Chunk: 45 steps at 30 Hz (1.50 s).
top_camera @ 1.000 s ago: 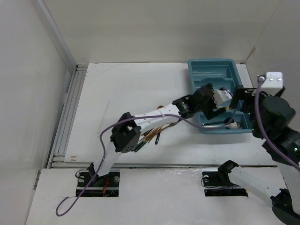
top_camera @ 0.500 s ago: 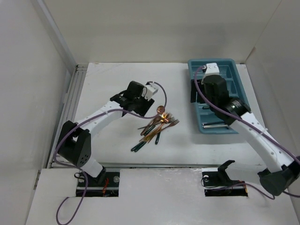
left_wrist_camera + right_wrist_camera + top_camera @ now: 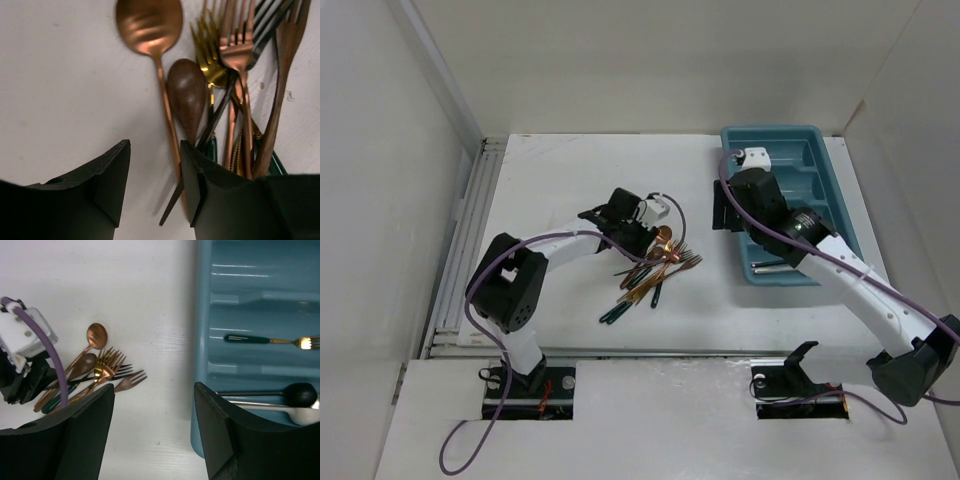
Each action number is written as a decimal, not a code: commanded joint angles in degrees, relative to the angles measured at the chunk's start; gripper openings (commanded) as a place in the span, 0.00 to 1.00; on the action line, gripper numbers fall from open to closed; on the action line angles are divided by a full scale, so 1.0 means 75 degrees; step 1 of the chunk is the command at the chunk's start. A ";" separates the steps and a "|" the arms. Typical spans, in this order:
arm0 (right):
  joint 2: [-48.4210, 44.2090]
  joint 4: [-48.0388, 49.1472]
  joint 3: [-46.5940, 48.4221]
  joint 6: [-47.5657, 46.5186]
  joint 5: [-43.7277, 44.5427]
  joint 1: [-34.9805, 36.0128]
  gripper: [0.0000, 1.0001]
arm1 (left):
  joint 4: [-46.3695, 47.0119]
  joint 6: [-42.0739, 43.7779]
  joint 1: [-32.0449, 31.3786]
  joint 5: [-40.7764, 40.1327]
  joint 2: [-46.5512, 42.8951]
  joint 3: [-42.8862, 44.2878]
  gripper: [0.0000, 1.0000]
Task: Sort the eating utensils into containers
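The left end effector (image 3: 154, 150) is open, jaws straddling the copper spoon (image 3: 150, 22) handle. The right end effector (image 3: 153, 390) is open and empty, at the 9 o'clock rim of the tray (image 3: 202, 340).

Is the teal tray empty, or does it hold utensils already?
Not empty. In the teal tray, a green-handled fork lies in one slot, a black spoon and a silver utensil in the next.

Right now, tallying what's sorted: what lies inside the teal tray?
The teal tray holds a green-handled fork in one slot, and a black spoon with a silver utensil in the next. The right gripper covers that slot's near end.
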 commanded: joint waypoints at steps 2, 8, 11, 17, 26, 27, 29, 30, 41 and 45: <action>-0.0458 -0.0392 0.0197 0.0051 0.0517 0.0051 0.70 | 0.0174 0.0047 -0.0391 0.0042 0.0311 0.0151 0.37; -0.0798 -0.0627 0.0197 -0.0055 0.0764 0.0051 0.70 | -0.0095 -0.0023 -0.0474 -0.0297 0.0955 0.0408 0.29; -0.0973 -0.0709 0.0197 -0.0125 0.0858 0.0051 0.70 | -0.0096 -0.0094 -0.0474 -0.0591 0.1120 0.0409 0.24; -0.1231 -0.0709 0.0044 -0.0360 0.1091 0.0051 0.70 | -0.0365 -0.0094 -0.0404 -0.0520 0.0711 0.0619 0.09; -0.1091 -0.0556 0.0044 -0.0593 0.1162 0.0051 0.70 | -0.0951 -0.0094 0.0171 -0.0592 0.0534 0.1298 0.00; -0.1091 -0.0487 0.0044 -0.0594 0.1162 0.0051 0.70 | -0.1044 -0.0094 0.0252 -0.0510 0.0453 0.1404 0.00; -0.1091 -0.0405 0.0044 -0.0594 0.1162 0.0051 0.70 | -0.1325 -0.0094 0.0323 -0.0322 0.0382 0.1720 0.00; -0.1091 -0.0334 -0.0037 -0.0594 0.1162 0.0051 0.70 | -0.1396 -0.0164 0.0404 -0.0182 0.0289 0.1814 0.00; -0.1313 -0.0614 0.0921 -0.0886 0.2122 -0.0486 0.70 | -0.1877 0.0269 -0.0378 0.0685 0.0767 0.4576 0.00; -0.2084 -0.0989 0.1847 -0.1377 0.3058 -0.0663 0.70 | -0.1691 0.0363 -0.1466 0.1786 0.2322 0.7128 0.00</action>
